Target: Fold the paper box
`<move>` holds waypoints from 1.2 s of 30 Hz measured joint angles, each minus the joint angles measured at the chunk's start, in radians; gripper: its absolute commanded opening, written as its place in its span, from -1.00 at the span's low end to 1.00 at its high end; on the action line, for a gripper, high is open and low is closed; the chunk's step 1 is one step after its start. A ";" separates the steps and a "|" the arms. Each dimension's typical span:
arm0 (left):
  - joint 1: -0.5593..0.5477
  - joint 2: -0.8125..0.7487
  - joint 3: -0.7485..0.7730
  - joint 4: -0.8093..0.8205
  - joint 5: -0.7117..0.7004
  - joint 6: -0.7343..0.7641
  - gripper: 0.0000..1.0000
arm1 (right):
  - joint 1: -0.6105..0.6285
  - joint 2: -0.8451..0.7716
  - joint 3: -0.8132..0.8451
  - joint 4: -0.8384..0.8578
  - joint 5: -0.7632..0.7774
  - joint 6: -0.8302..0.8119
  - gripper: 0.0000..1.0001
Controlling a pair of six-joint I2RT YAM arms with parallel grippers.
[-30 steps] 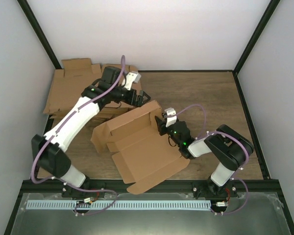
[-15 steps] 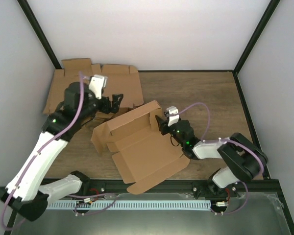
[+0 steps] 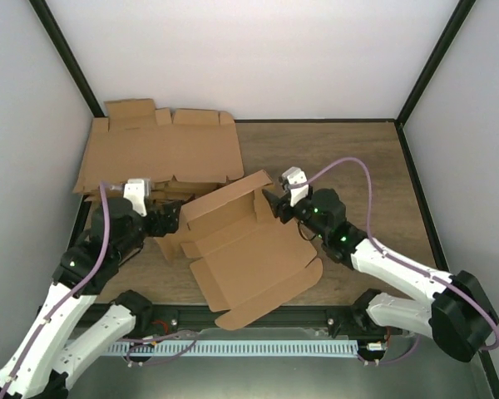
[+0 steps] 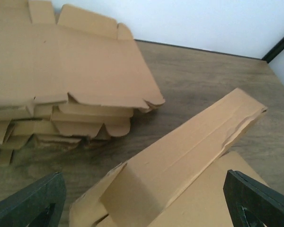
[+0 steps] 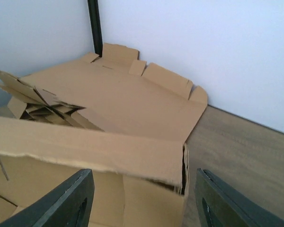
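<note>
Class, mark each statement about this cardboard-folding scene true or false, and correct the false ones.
1. The paper box has one long wall standing up. True.
2. The pile of flat blanks lies front right. False: it lies back left.
3. The left fingers clamp the paper box. False: they stand open, holding nothing.
4. The right fingers are open near the raised wall's right end. True.

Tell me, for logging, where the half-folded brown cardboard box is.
Top view: the half-folded brown cardboard box lies mid-table between left gripper and right gripper, nearer than the flat cardboard stack.
</note>
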 measured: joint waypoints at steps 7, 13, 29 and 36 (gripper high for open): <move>0.000 -0.074 -0.077 -0.052 -0.091 -0.165 0.78 | 0.000 -0.016 0.146 -0.164 -0.030 -0.078 0.34; 0.000 -0.134 -0.155 -0.082 -0.141 -0.317 0.70 | -0.007 0.075 0.185 -0.214 0.015 -0.047 0.39; 0.000 -0.217 -0.263 -0.069 -0.108 -0.422 0.53 | -0.040 0.189 -0.122 0.177 -0.072 0.014 0.27; 0.000 -0.222 -0.329 -0.024 -0.079 -0.472 0.52 | -0.041 0.387 -0.104 0.330 -0.044 0.017 0.17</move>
